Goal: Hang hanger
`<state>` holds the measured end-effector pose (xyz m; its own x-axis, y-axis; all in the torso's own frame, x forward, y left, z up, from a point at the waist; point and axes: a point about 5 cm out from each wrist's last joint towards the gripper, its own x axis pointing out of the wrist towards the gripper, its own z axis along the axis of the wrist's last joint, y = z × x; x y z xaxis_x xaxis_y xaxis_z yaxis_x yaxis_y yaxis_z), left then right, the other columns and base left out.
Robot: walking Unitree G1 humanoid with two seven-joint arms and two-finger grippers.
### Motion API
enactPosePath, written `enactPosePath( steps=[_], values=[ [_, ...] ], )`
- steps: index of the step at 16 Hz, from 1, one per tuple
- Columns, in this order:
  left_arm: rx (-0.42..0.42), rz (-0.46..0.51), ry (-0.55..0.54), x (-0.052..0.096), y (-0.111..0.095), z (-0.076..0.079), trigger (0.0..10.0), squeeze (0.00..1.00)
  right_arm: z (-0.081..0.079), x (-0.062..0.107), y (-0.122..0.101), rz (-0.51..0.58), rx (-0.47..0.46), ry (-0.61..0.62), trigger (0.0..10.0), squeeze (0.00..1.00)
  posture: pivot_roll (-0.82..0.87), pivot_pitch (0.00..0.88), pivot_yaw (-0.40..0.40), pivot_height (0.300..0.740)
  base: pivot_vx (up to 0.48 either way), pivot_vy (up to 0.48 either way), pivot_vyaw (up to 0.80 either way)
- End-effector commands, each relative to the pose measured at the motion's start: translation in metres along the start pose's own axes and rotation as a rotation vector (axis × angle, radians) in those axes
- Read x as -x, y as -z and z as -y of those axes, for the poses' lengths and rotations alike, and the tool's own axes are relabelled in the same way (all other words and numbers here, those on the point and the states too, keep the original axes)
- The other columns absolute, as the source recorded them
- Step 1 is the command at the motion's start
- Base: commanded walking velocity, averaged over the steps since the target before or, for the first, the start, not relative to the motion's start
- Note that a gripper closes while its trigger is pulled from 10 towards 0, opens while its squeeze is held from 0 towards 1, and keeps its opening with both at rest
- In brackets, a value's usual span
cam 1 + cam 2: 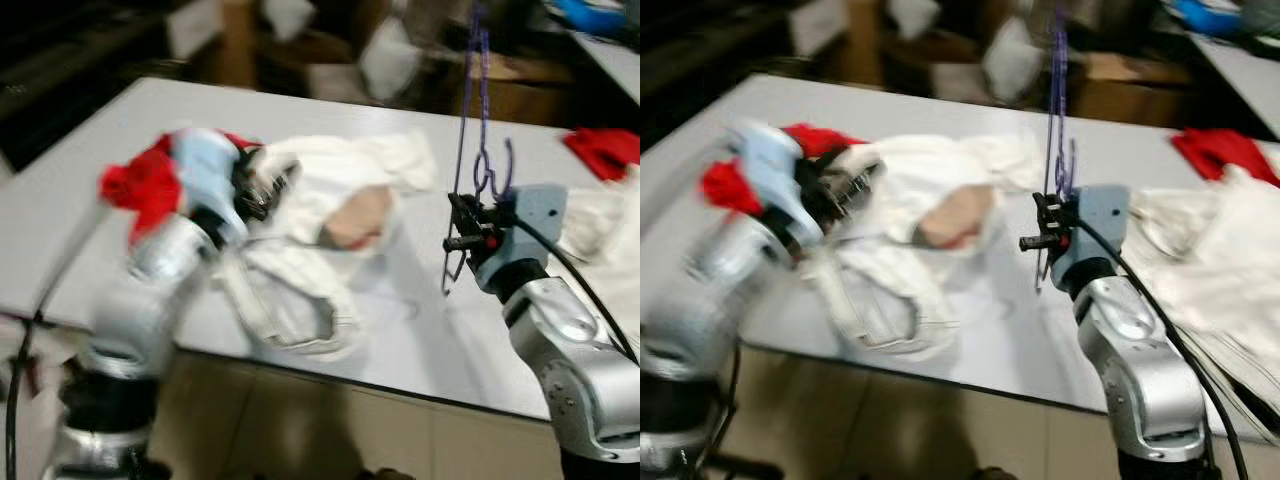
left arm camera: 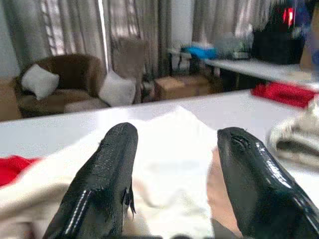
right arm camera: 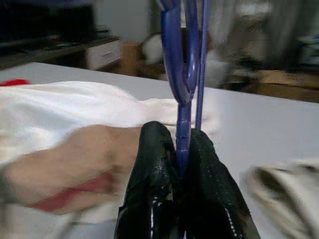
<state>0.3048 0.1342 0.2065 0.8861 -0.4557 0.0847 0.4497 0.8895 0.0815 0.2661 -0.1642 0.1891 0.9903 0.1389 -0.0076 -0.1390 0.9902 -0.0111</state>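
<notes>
White bench [image 1: 90, 190], laundry strewn. Your right hand [image 3: 182, 149] pinches thin blue plastic hanger [image 3: 174, 59]; left hand [image 2: 174, 149] wide, empty. Keep grip firm, hook upright.

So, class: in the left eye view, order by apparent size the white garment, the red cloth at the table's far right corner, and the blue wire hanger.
1. White garment, largest.
2. Red cloth and blue wire hanger: too close to rank; the hanger is long but thin.

A lived-in living room it was, brown armchair [image 2: 70, 82] with white cushions [image 2: 37, 81], long curtains [image 2: 139, 30], cardboard boxes [image 2: 182, 85], white tables [image 1: 110, 170] heaped with laundry [image 1: 330, 200].
</notes>
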Motion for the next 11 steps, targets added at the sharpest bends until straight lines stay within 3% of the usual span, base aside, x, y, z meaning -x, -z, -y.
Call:
enactPosePath(
  steps=[1,4,5,6,7,8,11],
  values=[
    [-0.043,0.020,-0.050,0.000,-0.002,-0.001,10.0,0.25,0.000,0.000,-0.004,0.026,0.025,0.025,10.0,0.00,-0.07,0.000,-0.004,0.740,0.000,0.000,-0.80],
    [-0.072,0.007,-0.118,0.008,0.009,-0.008,10.0,0.24,-0.001,-0.001,-0.006,0.030,0.030,0.033,10.0,0.00,-0.07,0.000,-0.015,0.740,0.000,0.000,-0.79],
    [-0.077,0.006,-0.142,0.009,0.010,-0.009,10.0,0.20,0.000,-0.001,-0.006,0.049,0.050,0.051,10.0,0.00,-0.07,0.000,-0.015,0.740,0.000,0.000,-0.79],
    [-0.079,0.006,-0.146,0.009,0.011,-0.008,10.0,0.15,0.001,-0.001,-0.003,0.040,-0.003,0.075,10.0,0.00,-0.07,0.000,-0.018,0.740,0.000,-0.266,-0.68],
    [-0.088,0.006,-0.152,0.009,0.012,-0.007,10.0,0.08,0.002,-0.003,0.000,0.027,-0.082,0.101,10.0,0.00,-0.07,0.000,-0.019,0.740,0.000,-0.274,0.00],
    [-0.090,0.007,-0.158,0.009,0.013,-0.006,10.0,0.02,0.003,-0.004,0.001,0.020,-0.085,0.101,10.0,0.00,-0.07,0.000,-0.019,0.740,0.000,-0.277,0.00],
    [-0.091,0.019,-0.163,0.008,0.015,-0.003,10.0,0.03,0.001,-0.005,0.006,0.003,-0.053,0.095,10.0,0.00,-0.07,0.000,-0.016,0.740,0.000,-0.276,0.00]
  ],
)
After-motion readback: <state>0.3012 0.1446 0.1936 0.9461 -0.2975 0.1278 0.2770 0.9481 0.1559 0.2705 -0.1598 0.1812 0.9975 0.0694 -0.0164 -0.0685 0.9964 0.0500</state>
